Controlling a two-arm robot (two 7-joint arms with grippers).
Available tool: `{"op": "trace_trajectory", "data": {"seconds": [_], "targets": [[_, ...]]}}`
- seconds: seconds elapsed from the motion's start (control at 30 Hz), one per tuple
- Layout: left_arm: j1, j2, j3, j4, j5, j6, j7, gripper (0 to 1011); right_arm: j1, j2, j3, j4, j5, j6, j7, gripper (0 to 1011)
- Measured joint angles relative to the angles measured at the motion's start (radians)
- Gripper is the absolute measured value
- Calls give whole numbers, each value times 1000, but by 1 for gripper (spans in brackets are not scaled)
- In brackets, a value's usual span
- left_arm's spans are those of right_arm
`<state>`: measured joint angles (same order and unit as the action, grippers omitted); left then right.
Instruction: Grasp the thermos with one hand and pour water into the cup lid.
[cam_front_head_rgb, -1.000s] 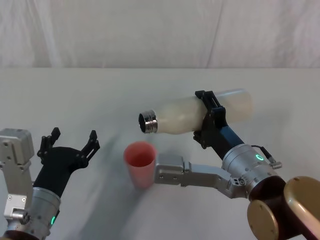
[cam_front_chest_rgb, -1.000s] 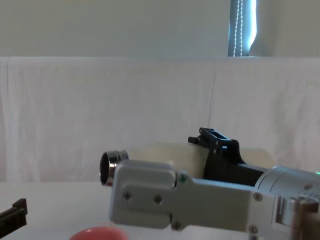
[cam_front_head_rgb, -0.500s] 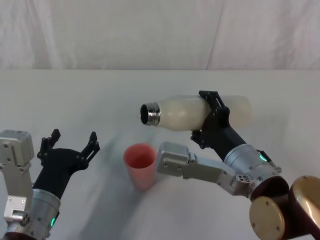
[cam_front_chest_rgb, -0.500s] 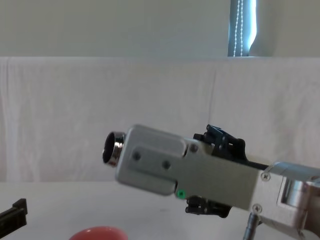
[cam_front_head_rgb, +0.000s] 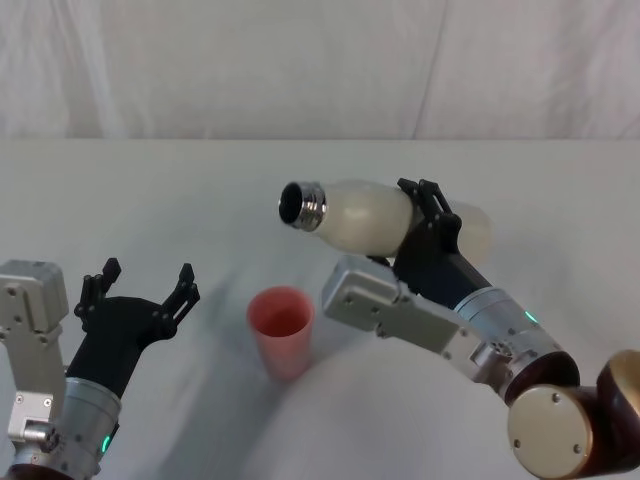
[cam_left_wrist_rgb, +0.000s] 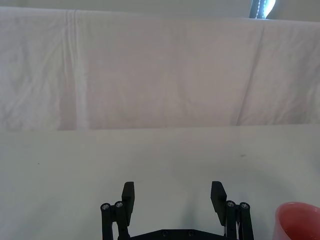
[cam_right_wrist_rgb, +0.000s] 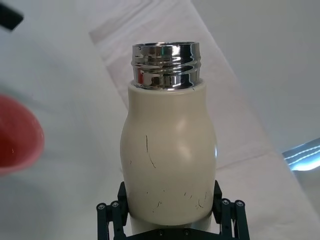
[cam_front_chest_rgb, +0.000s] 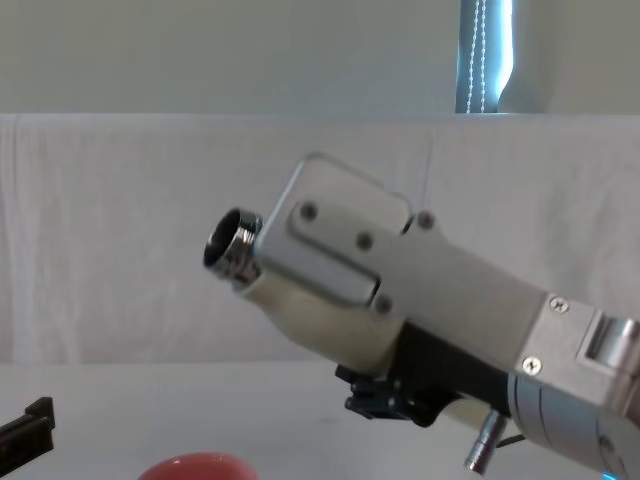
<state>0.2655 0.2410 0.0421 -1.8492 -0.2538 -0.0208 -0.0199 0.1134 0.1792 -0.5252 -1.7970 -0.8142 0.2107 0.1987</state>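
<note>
Two hands are in our sight, and just one of them carries anything. Our right hand (cam_front_head_rgb: 425, 225) is clamped around the body of the thermos (cam_front_head_rgb: 370, 215), its black fingers (cam_right_wrist_rgb: 111, 216) pressed against either side of the cream-white wall. We hold the thermos above the desk (cam_front_head_rgb: 180, 190), lying close to level with its chrome neck (cam_front_head_rgb: 303, 205) pointing toward our left and tipped slightly upward. From the chest view the neck (cam_front_chest_rgb: 235, 247) rises toward the upper left, and the bottle's lower part is partly hidden behind the grey housing of the right arm (cam_front_chest_rgb: 400, 290). In the right wrist view we see thin dark scuff marks on the thermos (cam_right_wrist_rgb: 169, 150) and the threaded rim at its open mouth.

The cup lid (cam_front_head_rgb: 281, 328) stands upright on the desk with its opening facing up, in front of and below the thermos mouth, apart from it. It sits between our two arms, near the right arm's grey housing. Its red edge also shows in the left wrist view (cam_left_wrist_rgb: 299, 221) and low in the chest view (cam_front_chest_rgb: 195, 467).

Our left hand (cam_front_head_rgb: 140, 288) hovers over the desk to the left of the cup lid, fingers (cam_left_wrist_rgb: 128, 196) spread apart and gripping nothing.
</note>
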Motion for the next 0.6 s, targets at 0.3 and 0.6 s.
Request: {"op": "trace_trajectory", "data": {"seconds": [0.3,0.6], "targets": [[0,0,0,0,0,0,0,1001,-23,-38,40,-4,112,-16,-7,961],[0,0,0,0,0,0,0,1001,-40,-70,78,1,209,-23,-13,961]]}}
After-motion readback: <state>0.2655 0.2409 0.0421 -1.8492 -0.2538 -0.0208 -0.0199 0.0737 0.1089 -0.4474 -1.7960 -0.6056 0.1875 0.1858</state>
